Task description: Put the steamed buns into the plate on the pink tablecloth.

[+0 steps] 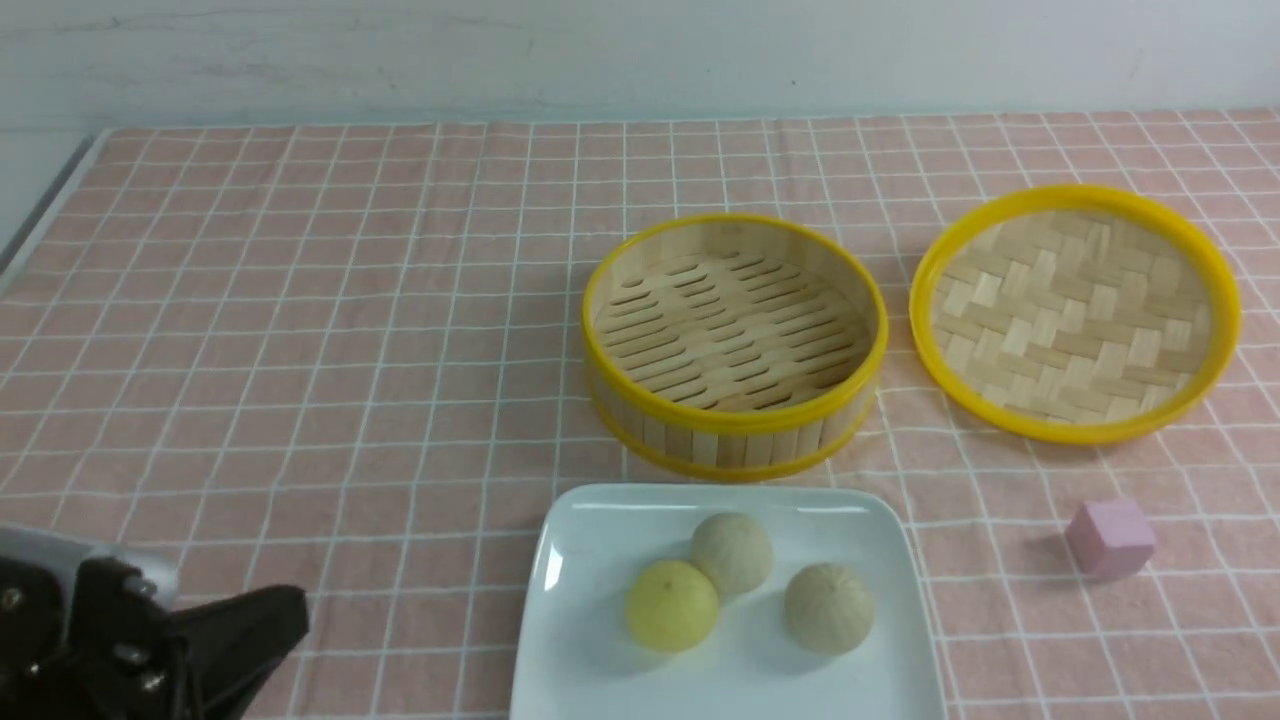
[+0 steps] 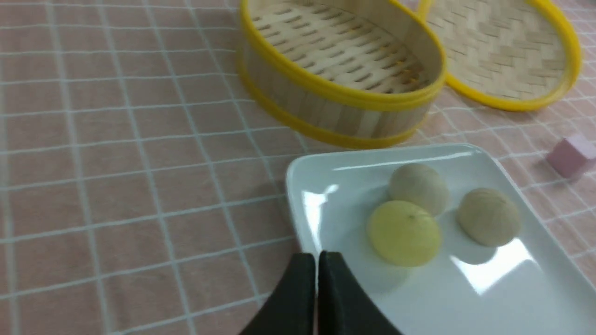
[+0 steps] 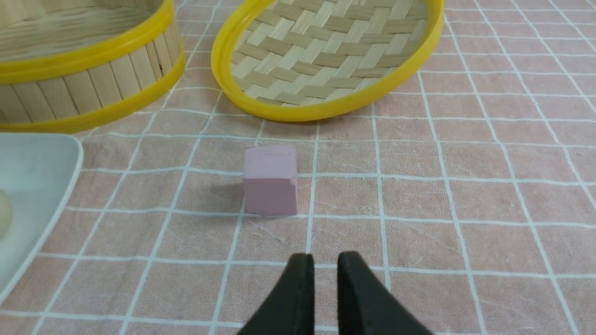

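Sitting on plate, 3 buns, pink tblcloth below, L gripper closed, R gripper partly open

Shows a pink cube on the checked cloth, near a yellow-rimmed woven lid; also shows part of a basket, a white plate holding a partly visible bun, and an open gripper.
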`<state>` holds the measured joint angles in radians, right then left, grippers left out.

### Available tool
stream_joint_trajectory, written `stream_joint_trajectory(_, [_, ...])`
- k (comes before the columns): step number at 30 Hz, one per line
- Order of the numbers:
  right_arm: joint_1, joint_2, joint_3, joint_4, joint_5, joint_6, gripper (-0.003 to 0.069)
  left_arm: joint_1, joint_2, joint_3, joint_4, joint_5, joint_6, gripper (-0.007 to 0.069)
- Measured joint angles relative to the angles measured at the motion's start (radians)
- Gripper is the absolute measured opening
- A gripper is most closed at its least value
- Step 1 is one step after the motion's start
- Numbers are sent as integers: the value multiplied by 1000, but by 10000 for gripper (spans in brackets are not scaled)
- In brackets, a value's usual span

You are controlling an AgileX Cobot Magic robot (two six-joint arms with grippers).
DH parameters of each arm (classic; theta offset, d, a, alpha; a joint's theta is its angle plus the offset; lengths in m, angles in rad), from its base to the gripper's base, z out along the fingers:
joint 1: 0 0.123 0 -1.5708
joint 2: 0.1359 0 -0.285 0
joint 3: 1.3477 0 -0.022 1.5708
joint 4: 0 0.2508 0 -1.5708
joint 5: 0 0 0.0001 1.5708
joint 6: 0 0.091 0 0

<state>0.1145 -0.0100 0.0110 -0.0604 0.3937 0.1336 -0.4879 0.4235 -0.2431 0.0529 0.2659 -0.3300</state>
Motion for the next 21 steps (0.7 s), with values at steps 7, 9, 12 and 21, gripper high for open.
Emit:
stream_joint_trajectory(7, [0,0,0,0,0,0,111,288,-283,171,70,-4,22,43])
stream_joint_trajectory(9, [0,0,0,0,0,0,114,346,-336,201,74,-4,24,44])
stream_joint_trajectory(12, [0,0,0,0,0,0,118,436,-414,261,78,7,24,45])
stream_joint_trajectory(21, [0,0,0,0,0,0,128,472,-435,269,101,102,25,54])
